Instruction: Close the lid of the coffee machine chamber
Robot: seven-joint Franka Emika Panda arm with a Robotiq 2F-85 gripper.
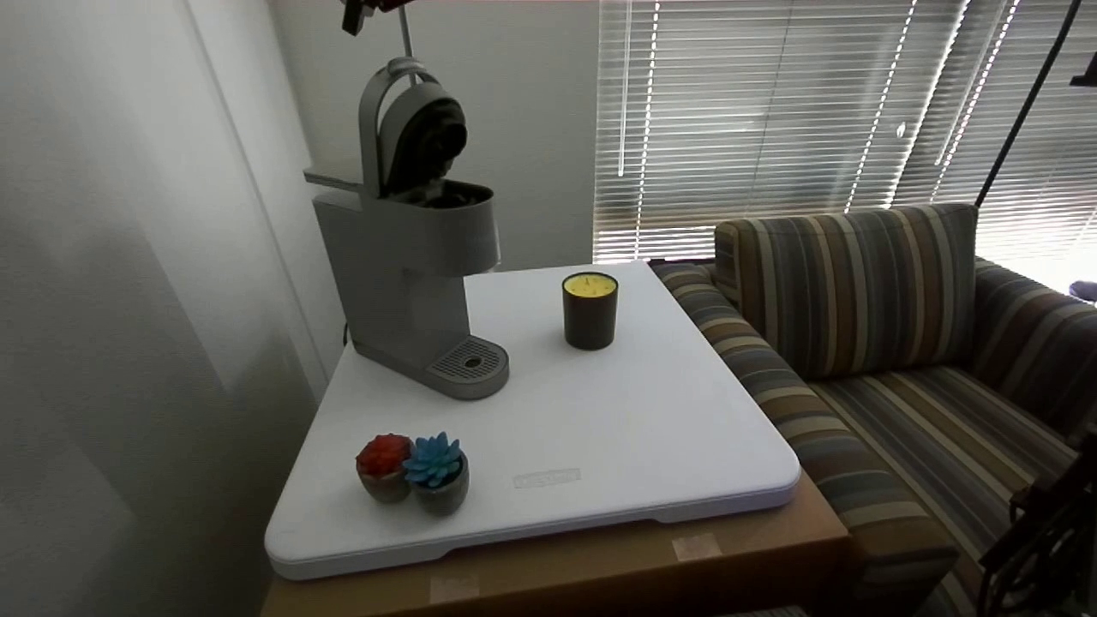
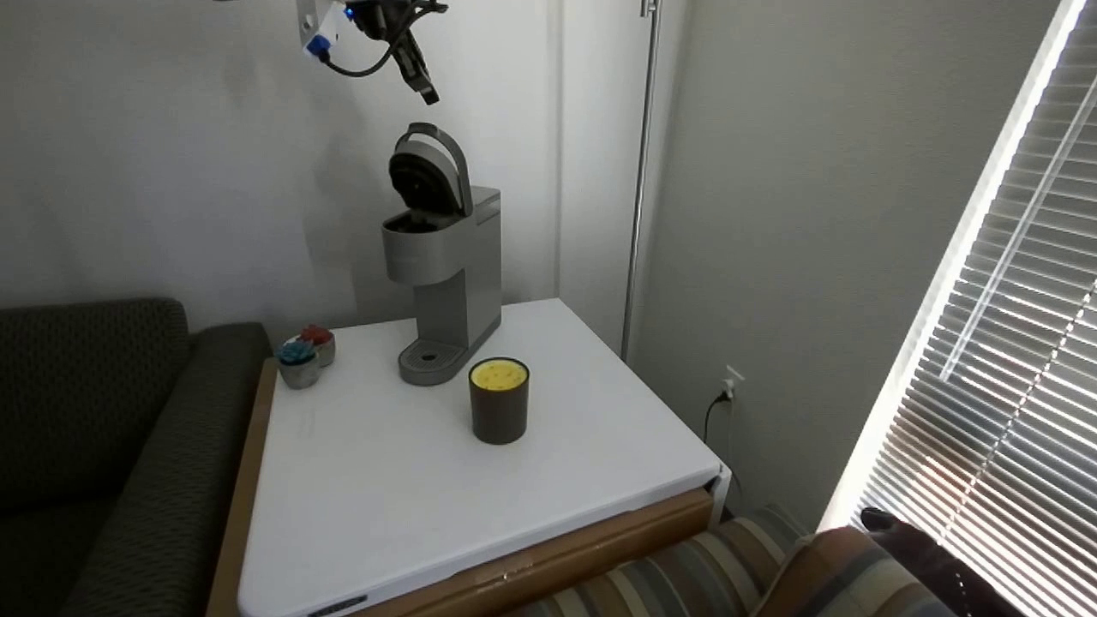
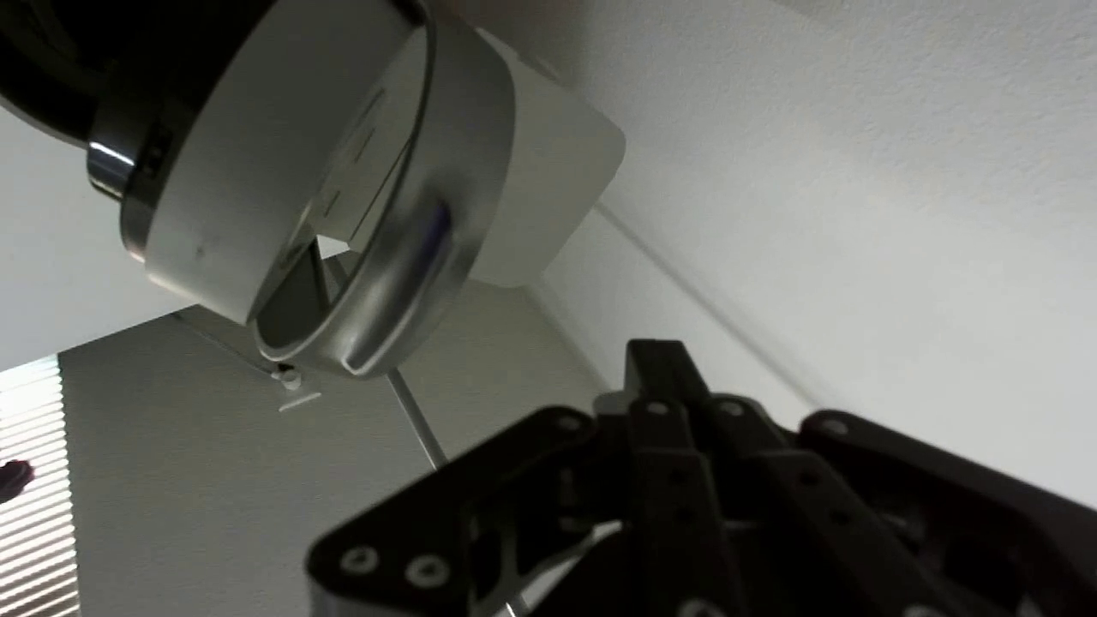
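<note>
The lid stands raised, tilted back from the machine, with its dark underside showing in both exterior views [image 1: 435,137] [image 2: 423,178]. Its thin handle bar [image 1: 370,128] arches over it. The coffee machine chamber below it, in the grey brew head [image 1: 446,236] [image 2: 424,255], is uncovered. My gripper [image 2: 428,96] is above the lid and apart from it; in an exterior view only its tip [image 1: 353,19] shows at the top edge. In the wrist view the fingertips [image 3: 662,364] are together with nothing between them, and the lid [image 3: 274,163] and handle bar fill the upper left.
A dark jar with yellow top [image 1: 590,313] stands before the machine on the white table [image 1: 617,428]. Two small potted succulents, red [image 1: 384,463] and blue [image 1: 437,476], stand near a table edge. A wall [image 2: 257,171] rises close to the machine. A striped armchair [image 1: 848,300] adjoins the table.
</note>
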